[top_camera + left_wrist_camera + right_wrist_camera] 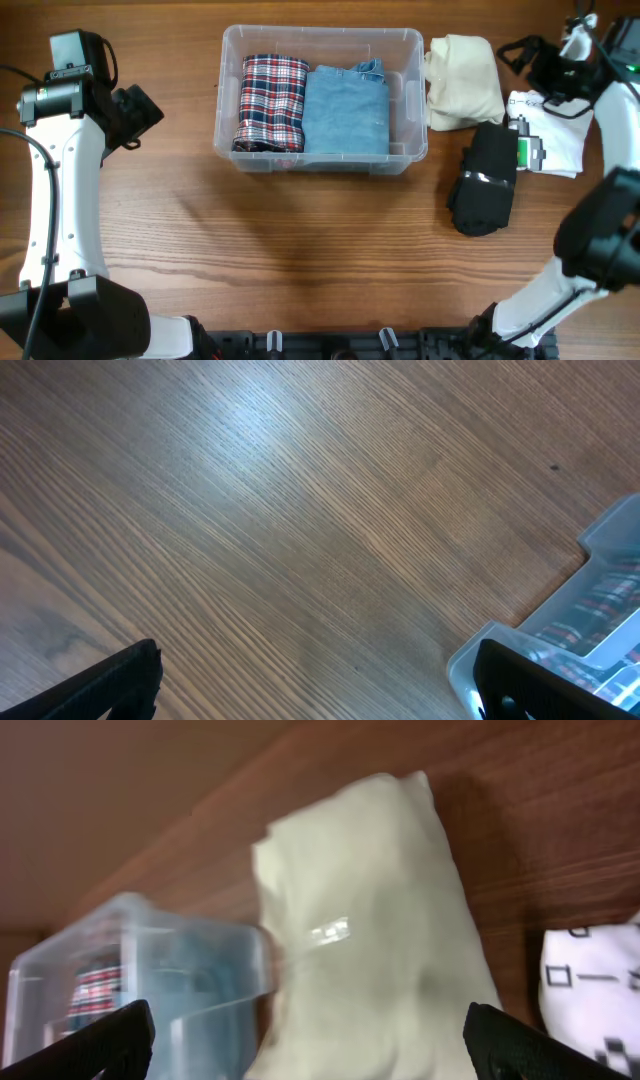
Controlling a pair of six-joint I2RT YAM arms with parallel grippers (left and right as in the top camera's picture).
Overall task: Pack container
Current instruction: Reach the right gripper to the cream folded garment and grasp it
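The clear plastic container (410, 95) sits at the table's upper middle. It holds a folded red plaid garment (272, 103) and a folded blue denim garment (346, 110). A cream folded garment (462, 82) lies against its right wall; it also shows in the right wrist view (380, 930). A black folded garment (485, 180) and a white printed garment (555, 135) lie further right. My left gripper (140, 115) is open and empty, left of the container; a container corner (600, 600) shows in its view. My right gripper (525, 55) is open and empty, above the table just right of the cream garment.
The container's right end, next to the denim, holds nothing that shows. In the right wrist view the container (150, 970) stands left of the cream garment and the white printed garment (595, 990) lies at the right edge. Bare wooden table (300, 250) lies in front.
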